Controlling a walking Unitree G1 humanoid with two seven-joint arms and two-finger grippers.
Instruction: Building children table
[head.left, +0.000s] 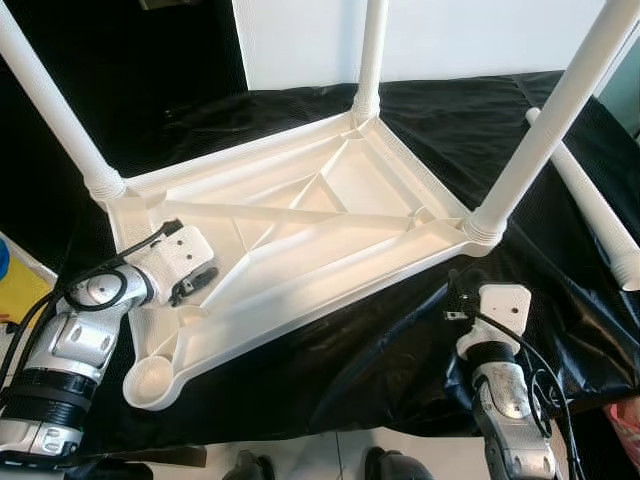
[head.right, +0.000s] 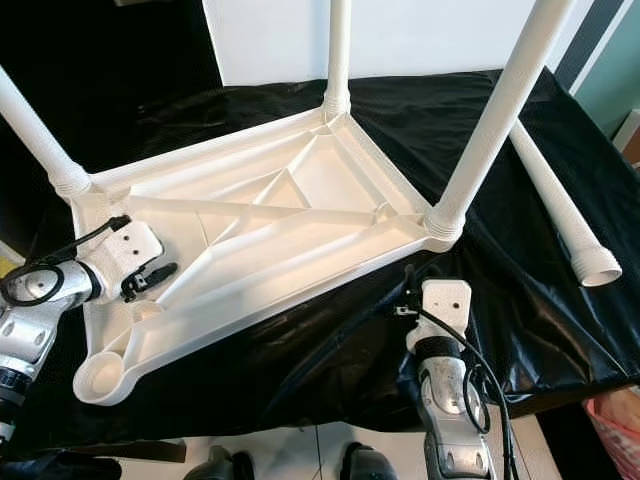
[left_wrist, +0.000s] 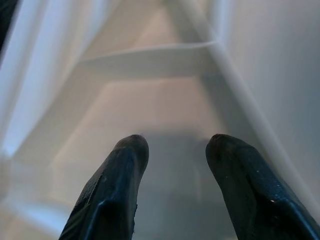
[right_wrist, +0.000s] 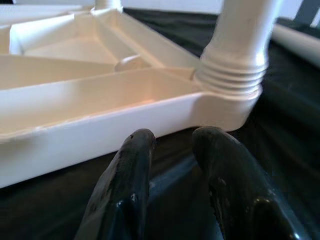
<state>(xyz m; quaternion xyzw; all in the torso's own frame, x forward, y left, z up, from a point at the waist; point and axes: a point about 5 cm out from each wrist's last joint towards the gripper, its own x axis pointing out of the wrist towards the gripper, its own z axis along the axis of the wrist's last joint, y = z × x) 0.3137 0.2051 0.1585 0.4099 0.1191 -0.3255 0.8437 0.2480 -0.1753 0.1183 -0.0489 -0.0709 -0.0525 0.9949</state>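
A white plastic table lies upside down on a black cloth. Three white legs stand in its corners: rear left, far and near right. The near-left corner socket is empty. A loose leg lies on the cloth to the right. My left gripper rests inside the table's ribbed underside, open with nothing between its fingers. Just in front of the near-right corner, my right gripper hovers low over the cloth, open and empty, its fingertips facing the leg's threaded base.
A yellow object sits at the left edge and something pink at the lower right. A white panel stands behind the cloth. The cloth's front edge drops to a pale floor where my feet show.
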